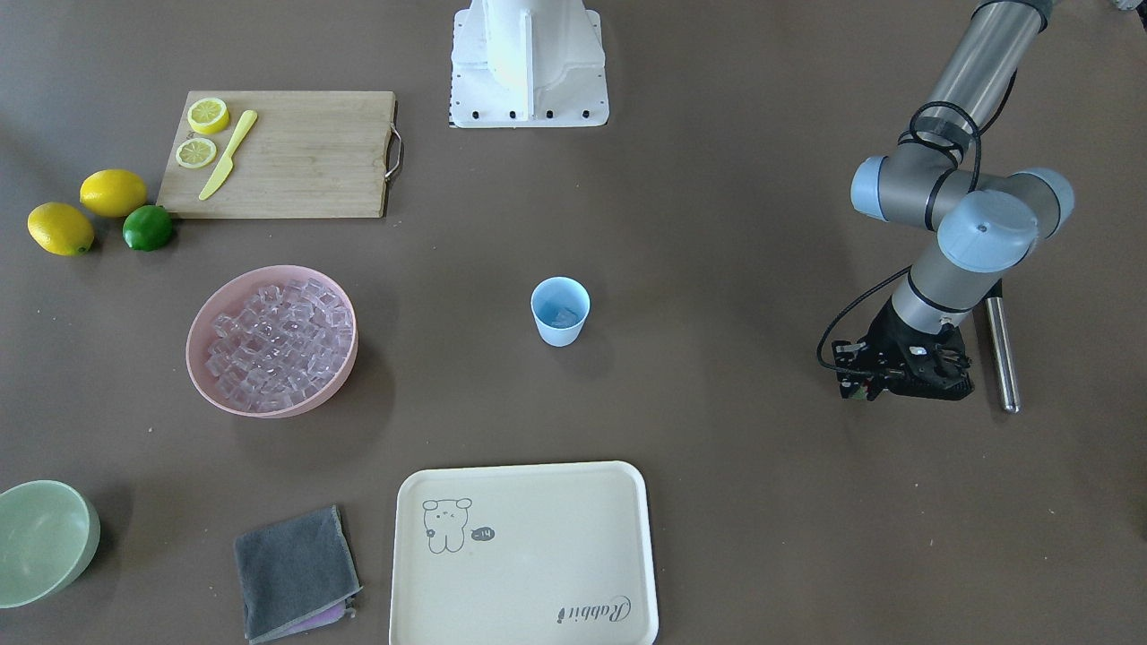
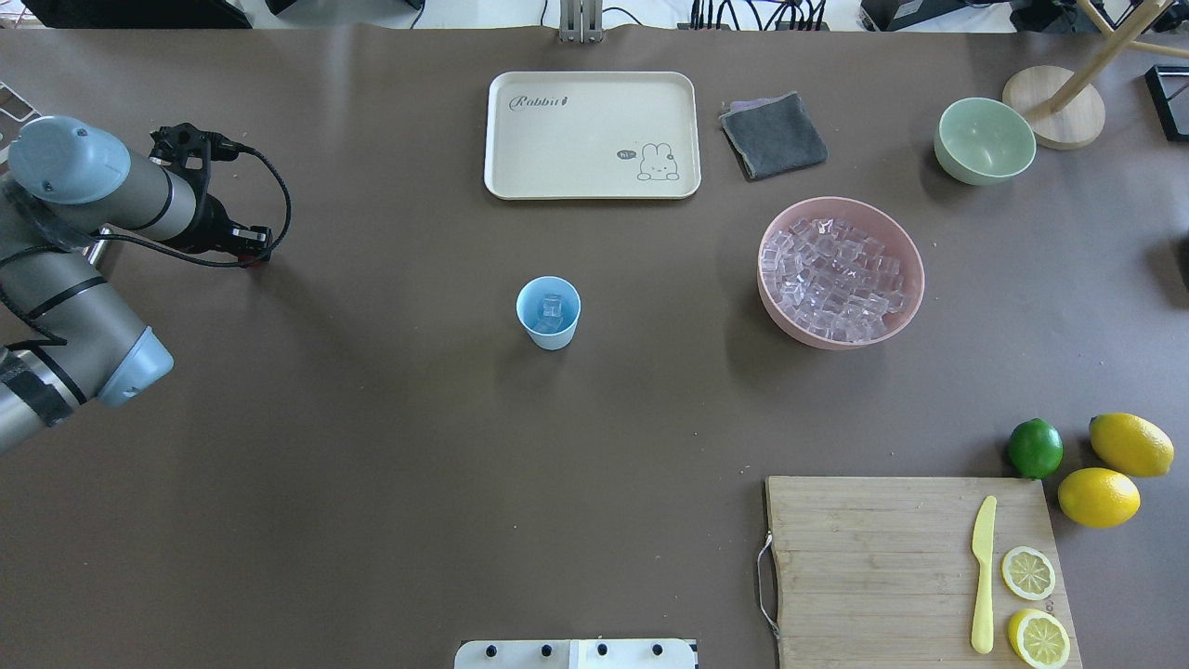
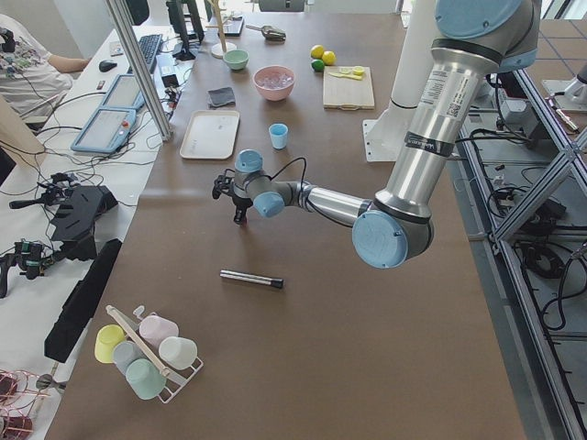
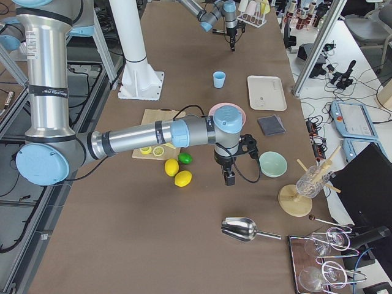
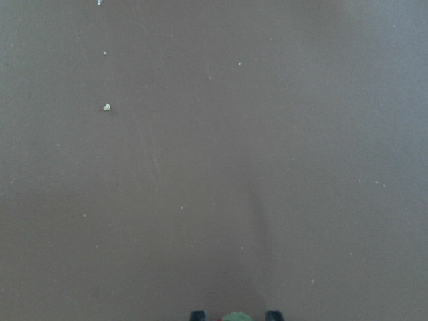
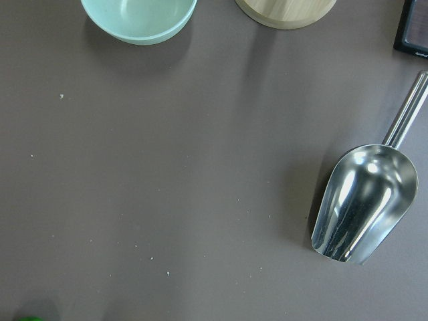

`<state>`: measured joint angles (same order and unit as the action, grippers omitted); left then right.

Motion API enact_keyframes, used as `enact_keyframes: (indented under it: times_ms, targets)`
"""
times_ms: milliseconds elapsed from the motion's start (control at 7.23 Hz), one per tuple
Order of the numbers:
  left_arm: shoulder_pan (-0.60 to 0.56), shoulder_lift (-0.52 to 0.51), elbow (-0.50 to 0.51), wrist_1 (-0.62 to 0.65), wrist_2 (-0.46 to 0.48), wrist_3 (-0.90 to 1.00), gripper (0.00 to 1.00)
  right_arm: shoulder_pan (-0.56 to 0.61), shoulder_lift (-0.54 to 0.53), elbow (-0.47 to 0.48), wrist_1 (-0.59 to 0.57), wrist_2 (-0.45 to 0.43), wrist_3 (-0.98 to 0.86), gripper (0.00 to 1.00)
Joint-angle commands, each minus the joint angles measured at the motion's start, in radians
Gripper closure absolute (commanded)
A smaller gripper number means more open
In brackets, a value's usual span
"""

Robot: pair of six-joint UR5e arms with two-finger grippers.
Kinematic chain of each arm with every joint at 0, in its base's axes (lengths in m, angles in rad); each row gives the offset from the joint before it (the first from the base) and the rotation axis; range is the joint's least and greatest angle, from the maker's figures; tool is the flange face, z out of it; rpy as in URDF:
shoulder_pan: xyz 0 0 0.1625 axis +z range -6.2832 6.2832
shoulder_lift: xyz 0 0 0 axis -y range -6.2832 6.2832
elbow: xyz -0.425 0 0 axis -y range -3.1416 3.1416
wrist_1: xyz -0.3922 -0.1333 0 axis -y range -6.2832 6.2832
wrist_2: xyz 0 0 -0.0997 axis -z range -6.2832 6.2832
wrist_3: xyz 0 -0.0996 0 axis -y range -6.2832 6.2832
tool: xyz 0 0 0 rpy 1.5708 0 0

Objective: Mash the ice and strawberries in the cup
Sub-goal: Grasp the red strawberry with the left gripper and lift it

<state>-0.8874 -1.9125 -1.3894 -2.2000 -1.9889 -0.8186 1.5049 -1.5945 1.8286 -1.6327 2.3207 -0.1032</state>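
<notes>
Cup (image 1: 560, 311) stands upright near the middle of the tabletop (image 1: 735, 502), alone and touching nothing else. A few pieces of ice (image 2: 552, 311) lie inside it; I cannot count them. Much more ice fills the pink bowl (image 1: 202, 376), which stands well apart from the cup, toward the right end of the tabletop.

A cream tray (image 1: 538, 555) lies at the edge far from the robot, opposite the cup. A folded grey cloth (image 1: 296, 569) lies near it, and a pale green bowl (image 1: 45, 542) stands further toward the right end.

A wooden cutting board (image 1: 305, 152) lies by the robot's edge, toward the right end. It carries a yellow knife (image 1: 227, 155) and two cut pieces of lemon. A lime (image 1: 148, 227) and two whole lemons (image 1: 113, 193) lie just beside the board's corner.

The left gripper (image 1: 903, 372) hangs low over bare tabletop toward the left end, pointing down, well apart from the cup. Its fingers are partly closed, most likely on something small. A metal rod (image 1: 1002, 354) lies flat just beside it.

The right gripper (image 4: 229, 179) points down near the right end, between the lemons and the pale green bowl. Only the side view shows it, so I cannot tell its state. A metal scoop (image 6: 364, 204) lies nearer to that end.
</notes>
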Motion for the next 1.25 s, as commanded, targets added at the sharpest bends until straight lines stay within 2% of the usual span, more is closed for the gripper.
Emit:
enact_keyframes:
  times_ms: [0, 277, 554, 692, 830, 969, 1107]
  targets:
    - [-0.018, -0.019, -0.052, 0.049, -0.039, -0.002, 1.00, 0.000, 0.001, 0.006, 0.001, 0.000, 0.000, 0.02]
    - [-0.009, -0.093, -0.153, 0.168, -0.044, -0.002, 1.00, 0.000, 0.002, 0.000, 0.001, 0.000, 0.000, 0.02]
    - [0.053, -0.132, -0.319, 0.314, -0.039, -0.046, 1.00, 0.000, 0.001, -0.002, -0.001, -0.003, -0.003, 0.02]
    - [0.095, -0.193, -0.319, 0.316, -0.033, -0.116, 1.00, 0.000, -0.004, -0.008, 0.001, -0.006, -0.004, 0.02]
    - [0.155, -0.227, -0.316, 0.316, -0.004, -0.172, 1.00, 0.000, -0.010, -0.009, 0.001, -0.006, -0.012, 0.02]
    - [0.221, -0.270, -0.316, 0.316, 0.065, -0.241, 1.00, 0.000, -0.010, -0.009, 0.001, -0.004, -0.010, 0.02]
    - [0.251, -0.305, -0.286, 0.316, 0.074, -0.270, 1.00, 0.000, -0.012, -0.009, 0.001, -0.006, -0.009, 0.02]
